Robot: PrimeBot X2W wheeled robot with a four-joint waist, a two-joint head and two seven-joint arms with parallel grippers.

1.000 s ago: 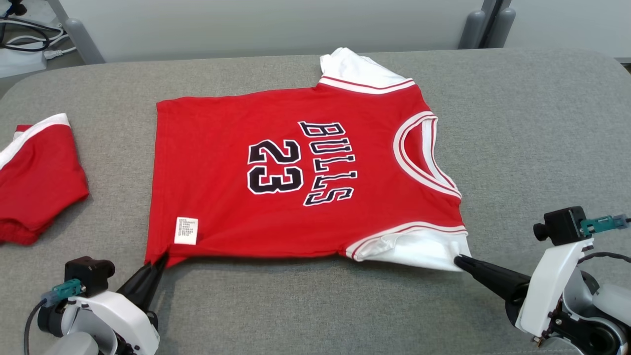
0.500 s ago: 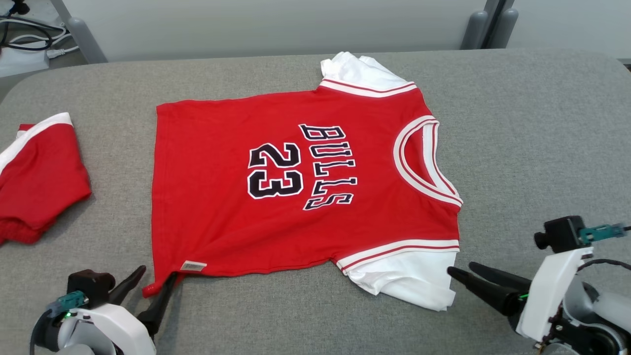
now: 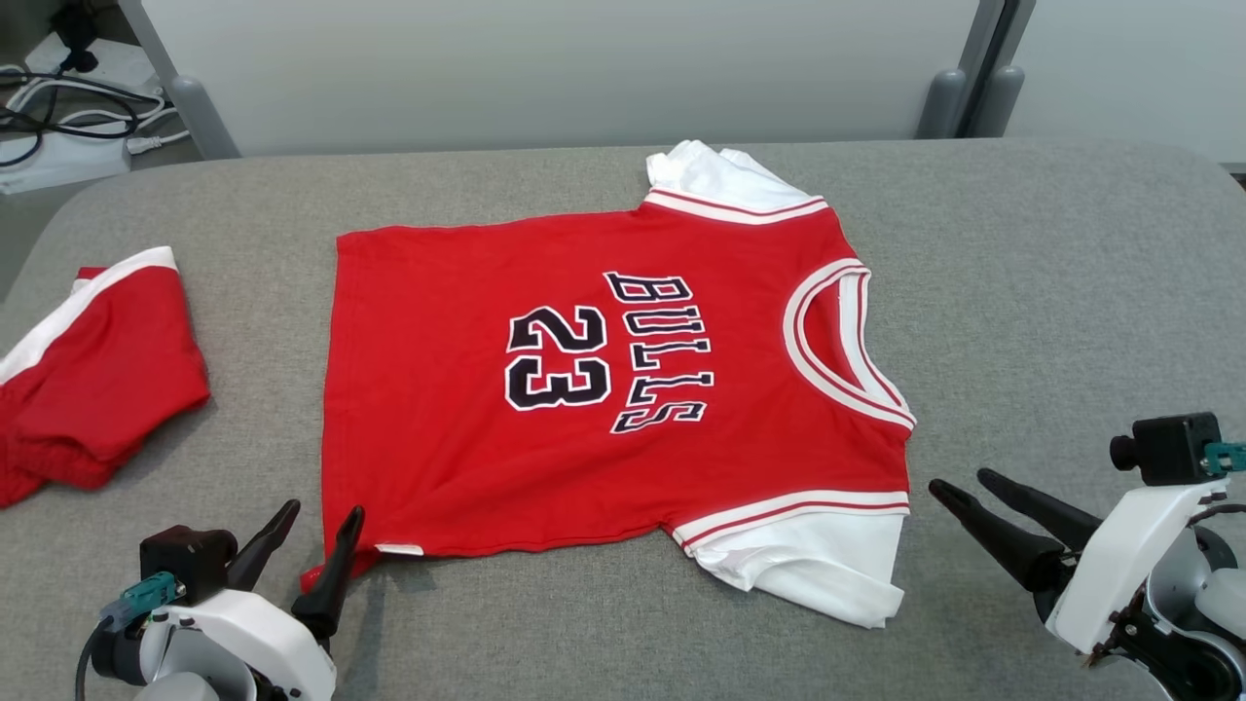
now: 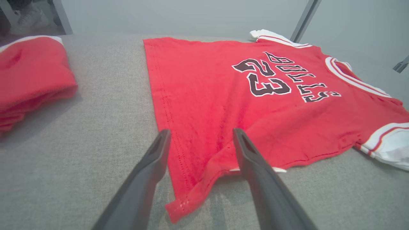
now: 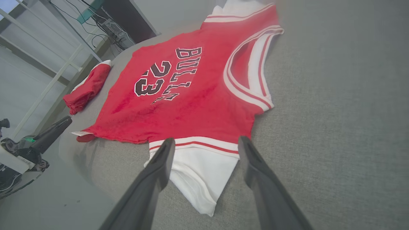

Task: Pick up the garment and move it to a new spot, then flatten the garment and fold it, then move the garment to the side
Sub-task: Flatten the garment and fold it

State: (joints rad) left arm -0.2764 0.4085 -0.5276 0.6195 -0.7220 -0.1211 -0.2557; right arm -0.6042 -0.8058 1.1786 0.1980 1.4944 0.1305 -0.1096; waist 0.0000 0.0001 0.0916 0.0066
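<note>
Red short-sleeved cotton jersey [image 3: 584, 389] lies flat for folding; our left gripper [image 3: 323, 509] and right gripper [image 3: 959, 479] gape empty by its near edge

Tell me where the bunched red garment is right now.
The bunched red garment lies at the head view's left edge on the grey table, left of the jersey and beyond the left gripper, touching neither.

Folded red cloth [image 3: 107, 380], perhaps shorts, lies on grey table [image 3: 1071, 292].
</note>
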